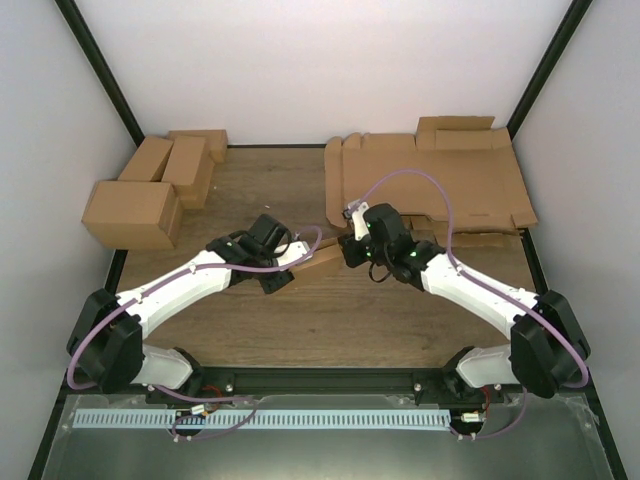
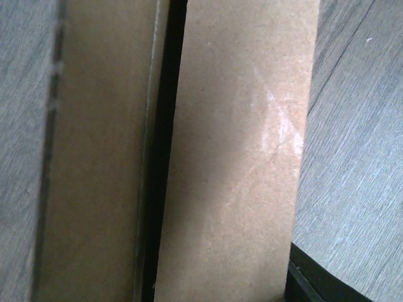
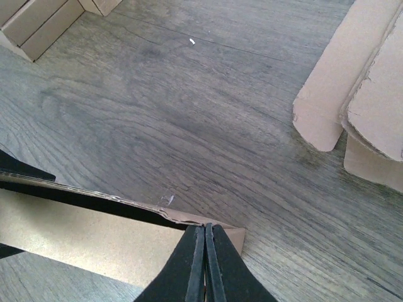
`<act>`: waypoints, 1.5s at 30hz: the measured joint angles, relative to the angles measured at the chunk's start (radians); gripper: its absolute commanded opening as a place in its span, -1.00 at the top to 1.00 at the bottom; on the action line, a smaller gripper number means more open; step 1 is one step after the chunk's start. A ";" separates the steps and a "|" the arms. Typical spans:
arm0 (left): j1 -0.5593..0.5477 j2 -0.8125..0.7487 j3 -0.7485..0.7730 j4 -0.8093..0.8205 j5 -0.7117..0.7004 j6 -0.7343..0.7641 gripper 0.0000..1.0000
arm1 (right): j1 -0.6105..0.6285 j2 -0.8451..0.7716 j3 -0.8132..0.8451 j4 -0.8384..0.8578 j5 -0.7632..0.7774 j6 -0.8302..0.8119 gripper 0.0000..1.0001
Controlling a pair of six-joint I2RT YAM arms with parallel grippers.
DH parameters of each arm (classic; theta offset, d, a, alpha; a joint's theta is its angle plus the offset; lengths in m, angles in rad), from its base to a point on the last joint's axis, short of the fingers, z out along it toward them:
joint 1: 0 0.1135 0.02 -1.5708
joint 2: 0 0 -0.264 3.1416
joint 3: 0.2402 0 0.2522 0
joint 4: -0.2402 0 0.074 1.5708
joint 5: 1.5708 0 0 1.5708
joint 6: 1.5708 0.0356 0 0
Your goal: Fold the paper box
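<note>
Paper box: a plain brown cardboard paper box (image 1: 318, 262), partly formed and long and narrow, lies at the centre of the grey-brown wooden table (image 1: 300, 330), between the two claws.
Right gripper (image 3: 204, 229): at the box's 3 o'clock end. Its black fingers are pressed together with only a hairline between them, seemingly pinching the thin top corner of an end wall.
Left gripper (image 1: 277, 270): at the box's 9 o'clock end. Its own camera is filled by two cardboard panels with a dark slit between them, and it is part open.
Handling: probably light and stiff along the panels, bending readily only at the scored creases. The matte surface should grip well, but thin edges may crush or tear if pinched hard.
Where to hold: likely on a wall's upper edge near a corner, with the far end braced so that the box does not slide.
Box contents: what shows of the inside is bare cardboard.
Finished brown boxes (image 1: 150, 190): a closed group at 10 o'clock, with their contents hidden.
Flat brown sheets (image 1: 440, 185): a pile at 2 o'clock, apart from the box.
</note>
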 measured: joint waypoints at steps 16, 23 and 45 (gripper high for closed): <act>0.000 0.004 0.001 0.020 -0.002 -0.042 -0.99 | 0.022 -0.038 -0.139 0.196 0.031 0.042 0.99; 0.000 -0.095 0.035 0.041 0.008 -0.212 -1.00 | 0.026 -0.044 -0.175 0.259 0.039 0.039 0.99; 0.000 -0.259 0.057 -0.127 -0.171 -0.637 -0.58 | 0.028 0.002 -0.144 0.265 0.062 0.016 0.99</act>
